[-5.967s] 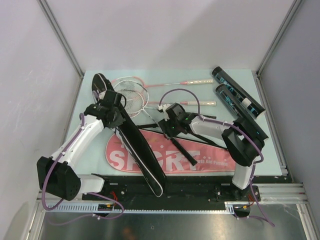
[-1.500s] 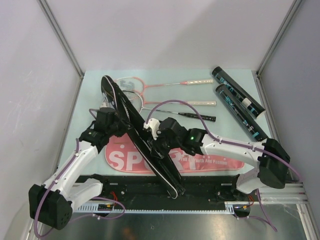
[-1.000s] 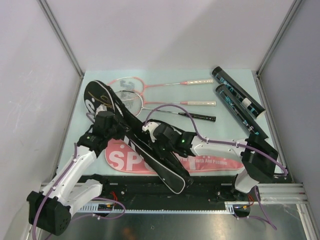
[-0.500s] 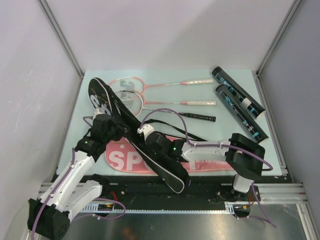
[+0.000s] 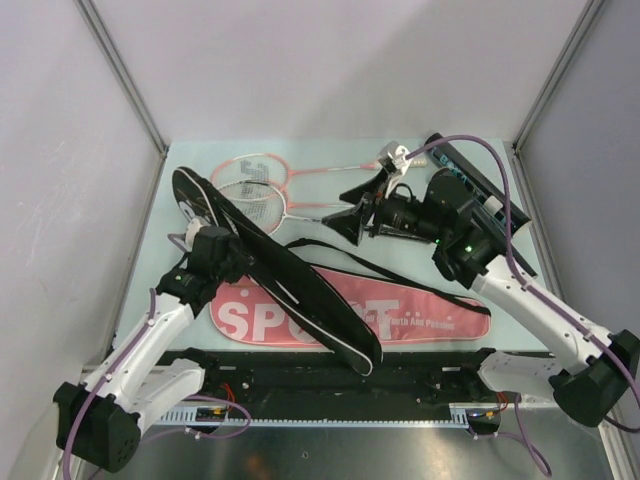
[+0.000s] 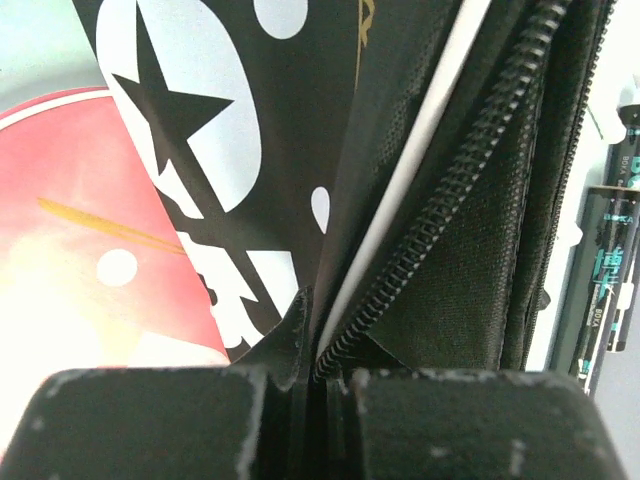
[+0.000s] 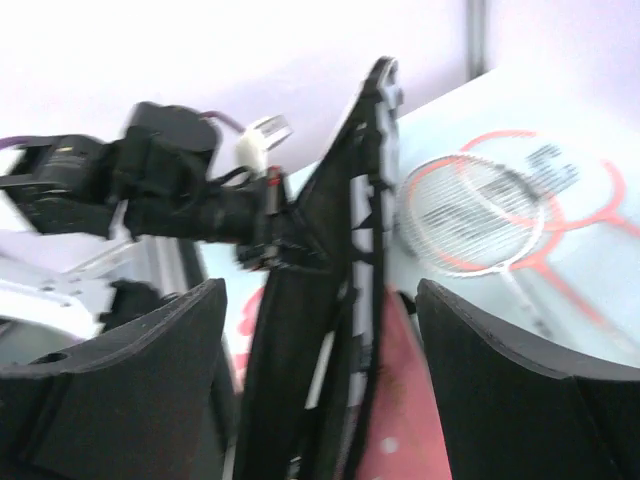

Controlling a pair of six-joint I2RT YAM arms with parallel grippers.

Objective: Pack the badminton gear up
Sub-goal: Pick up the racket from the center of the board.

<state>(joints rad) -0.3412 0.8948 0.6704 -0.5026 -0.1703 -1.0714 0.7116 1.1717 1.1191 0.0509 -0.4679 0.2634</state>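
The left tool [image 5: 215, 252] is pinched narrow on the zip edge [image 6: 440, 210] of the black racket bag [image 5: 330, 315], holding it up over a separate pink bag. The right tool [image 5: 352, 207] stands wide and holds nothing, hanging in the air beyond the bag.

Two pink-and-white rackets [image 5: 262, 190] lie flat just beyond the bag's far end, outside it. The dark tubes [image 6: 608, 290] lie well off the bag's right side, partly hidden by the right arm. I see no shuttlecocks.

The step looks like fetching a racket for the open bag; to do it well, the black bag should stay high and steady so the mouth gapes. The right tool should come down on a shaft rather than the strings and close squarely on so thin a rod; the head should go first into the bag's rounded end. The black strap [image 5: 350, 255] trailing over the pink bag could snag a frame.

The tabletop [image 5: 330, 150] is pale teal, smooth and matt; plain pale walls [image 5: 340, 60] close it in behind and beside the bag, with metal frame posts [image 5: 120, 70] at the corners.
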